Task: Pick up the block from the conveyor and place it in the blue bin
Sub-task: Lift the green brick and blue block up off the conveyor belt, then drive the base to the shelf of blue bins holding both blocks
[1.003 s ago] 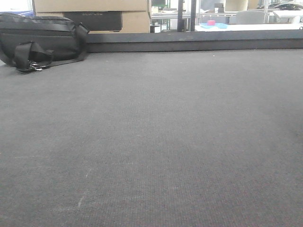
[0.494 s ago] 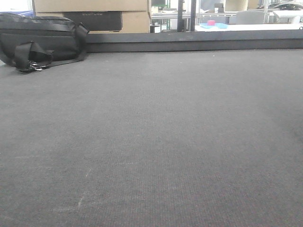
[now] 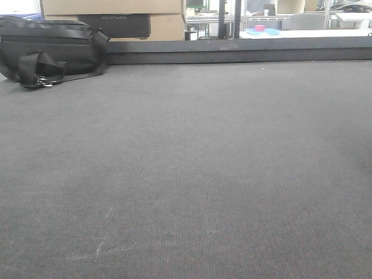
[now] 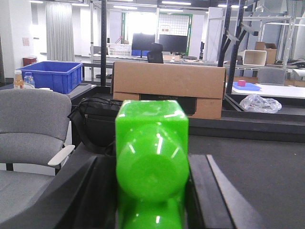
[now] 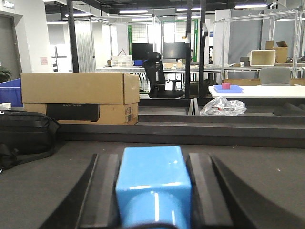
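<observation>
At the wide dark grey woven conveyor belt (image 3: 186,174), the left pincer (image 4: 151,191) is clamped on a glossy green plastic block (image 4: 151,152), dark fingers (image 4: 83,193) pressed against both sides. The right pincer (image 5: 153,200) grips a light blue plastic block (image 5: 153,176) the same way. A deep blue plastic bin (image 4: 50,76) stands well off to the left, beyond a grey office chair (image 4: 28,124). A black fabric bag (image 3: 46,49) lies at the belt's far left edge, near a brown cardboard box (image 3: 110,7) behind the low black rail (image 3: 232,52).
</observation>
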